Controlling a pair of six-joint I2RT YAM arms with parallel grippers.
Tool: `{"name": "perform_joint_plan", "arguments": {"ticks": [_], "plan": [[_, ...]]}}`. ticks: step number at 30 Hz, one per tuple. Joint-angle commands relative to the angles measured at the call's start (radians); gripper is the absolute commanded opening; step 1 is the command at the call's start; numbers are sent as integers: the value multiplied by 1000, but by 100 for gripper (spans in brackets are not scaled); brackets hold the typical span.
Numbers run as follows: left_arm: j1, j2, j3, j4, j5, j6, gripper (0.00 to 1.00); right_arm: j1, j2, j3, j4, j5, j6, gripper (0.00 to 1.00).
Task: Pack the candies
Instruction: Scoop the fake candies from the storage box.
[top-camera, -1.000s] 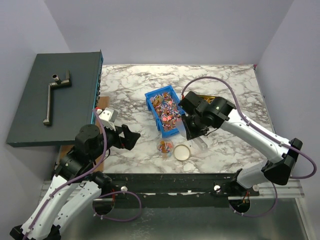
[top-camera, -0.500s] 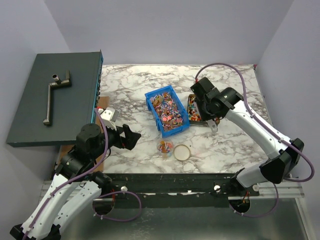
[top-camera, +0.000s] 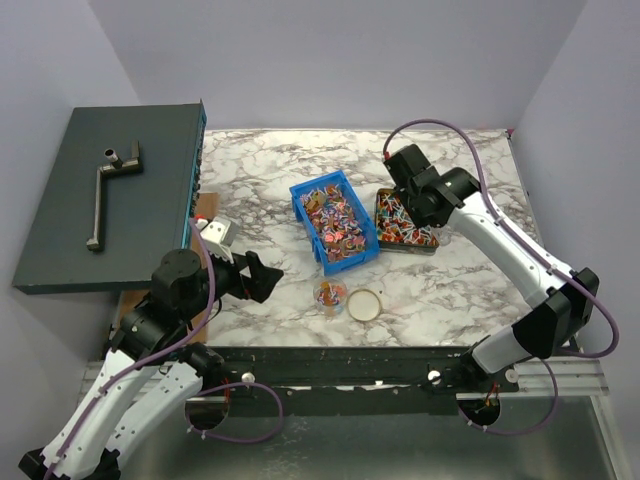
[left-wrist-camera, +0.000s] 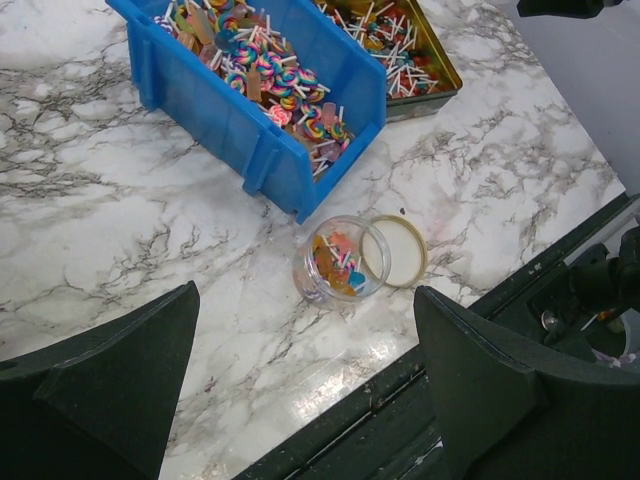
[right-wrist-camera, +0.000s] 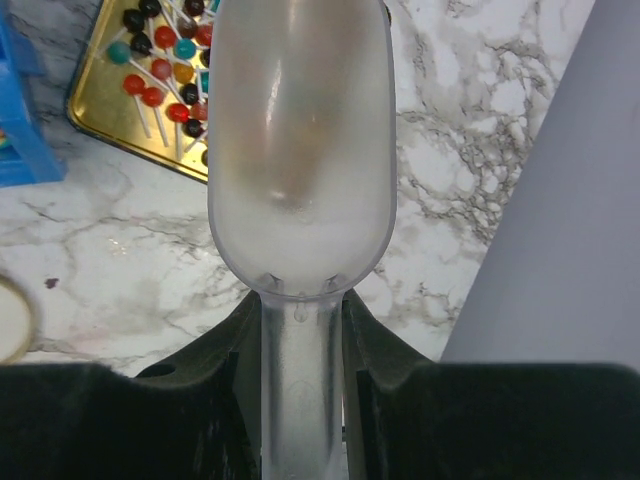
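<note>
Clear scoop (right-wrist-camera: 300, 150) clenched in right end effector (right-wrist-camera: 300, 345), right of blue bin (left-wrist-camera: 210, 110) holding candies (left-wrist-camera: 285, 85). Left end effector (left-wrist-camera: 305, 385) released, near the bin's front.

Left arm (top-camera: 120, 410) and right arm (top-camera: 510, 255): 2 white shells, black joints (purple cables (top-camera: 436, 124)).

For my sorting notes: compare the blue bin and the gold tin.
The blue bin is deep, with tall walls; the gold tin is shallow. The bin holds swirled lollipops, the tin plain ball lollipops. Both are open-topped, on the marble table.
</note>
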Motion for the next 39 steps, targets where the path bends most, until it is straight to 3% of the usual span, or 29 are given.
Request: {"name": "perform_joint_plan", "arguments": {"ticks": [1, 9, 15, 39], "plan": [[-6, -19, -9, 23, 28, -6, 90, -8, -15, -64, 97, 99, -151, 1], [-12, -27, -7, 23, 34, -6, 90, -27, 34, -114, 95, 102, -362, 1], [-18, -35, -9, 23, 32, -6, 90, -56, 112, -120, 54, 148, -430, 0], [-40, -39, -10, 24, 22, -3, 90, -108, 387, -63, 64, 180, -433, 1]]}}
